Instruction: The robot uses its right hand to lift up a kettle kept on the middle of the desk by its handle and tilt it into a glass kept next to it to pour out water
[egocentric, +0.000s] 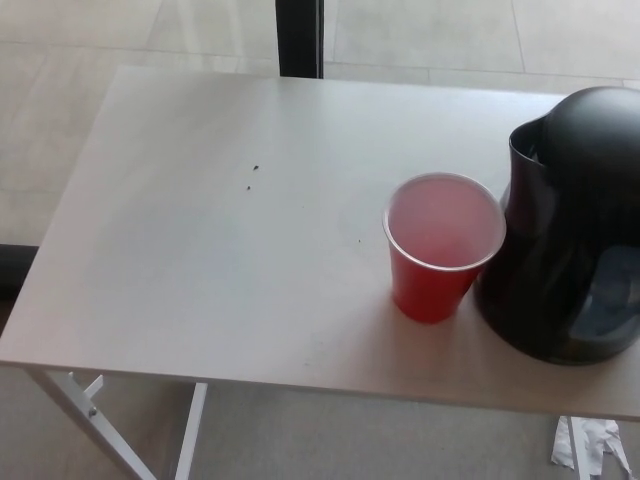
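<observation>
1. Plainly, no part of the robot shows from the head: neither the left hand nor the right hand is anywhere to be seen, so nothing can be said of how their fingers stand.
2. The kettle is black and stands upright on the desk, and the picture's right edge cuts it off.
3. Because of that cut, the kettle's handle cannot be made out; it would lie past the edge of the picture or on the hidden side.
4. At the top of the kettle, on the side facing the cup, the spout lip shows as a raised rim; the inside behind it is dark and unreadable.
5. Low on the kettle's body is a bluish, glossy patch, partly cropped; whether it is a window or a reflection cannot be told.
6. The cup is red with a pale inside and stands upright just beside the kettle, on the desk side away from the cut edge; whether the two touch is not clear.
7. The cup's inside looks pinkish and hazy, and whether it holds any liquid cannot be told.
8. Well away from the kettle, past the cup, two small dark specks lie on the desk.
9. Below the kettle, beyond the desk's near edge, a crumpled white scrap lies on the floor, partly cropped.
</observation>
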